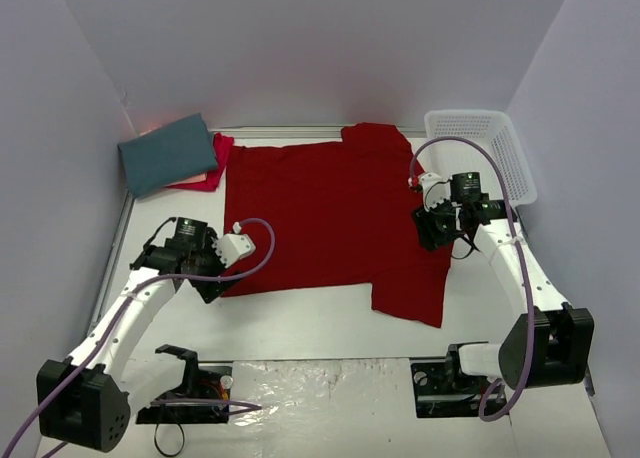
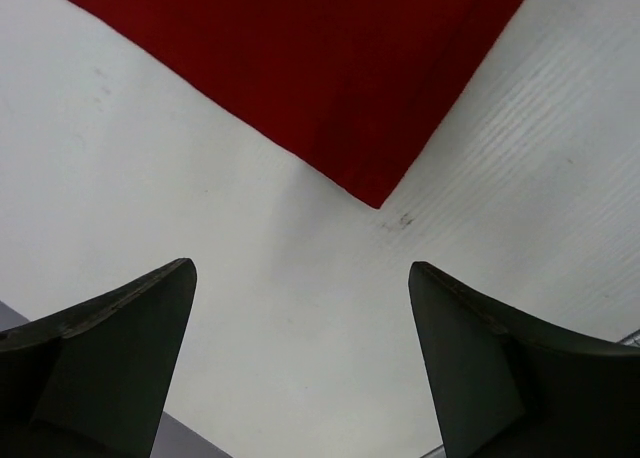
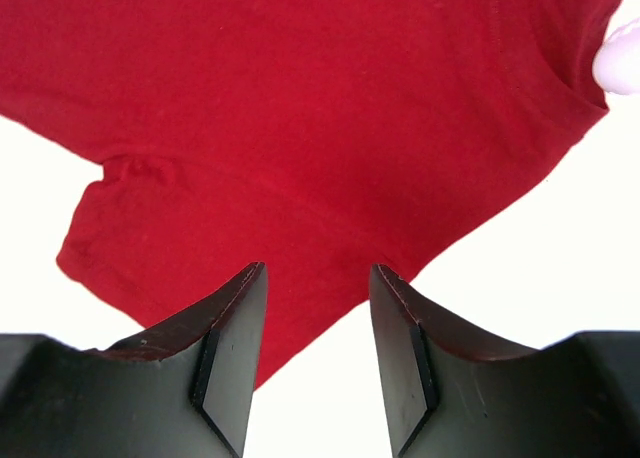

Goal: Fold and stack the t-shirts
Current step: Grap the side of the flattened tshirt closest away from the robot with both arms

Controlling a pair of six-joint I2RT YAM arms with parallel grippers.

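Observation:
A deep red t-shirt [image 1: 335, 213] lies spread flat in the middle of the table, with one sleeve reaching toward the near right. At the back left, a folded slate-teal t-shirt [image 1: 168, 153] rests on a pinkish-red t-shirt [image 1: 213, 165]. My left gripper [image 1: 212, 281] hovers by the red shirt's near left corner. In the left wrist view that gripper [image 2: 300, 266] is wide open over bare table, just short of the red shirt's corner [image 2: 377, 200]. My right gripper [image 1: 433, 238] is over the shirt's right edge. In the right wrist view it [image 3: 316, 270] stands open above the red cloth [image 3: 300, 98] and holds nothing.
A white mesh basket [image 1: 490, 143] stands at the back right, close behind the right arm. Grey walls close in the table on the left, back and right. The arm bases [image 1: 180, 393] sit at the near edge.

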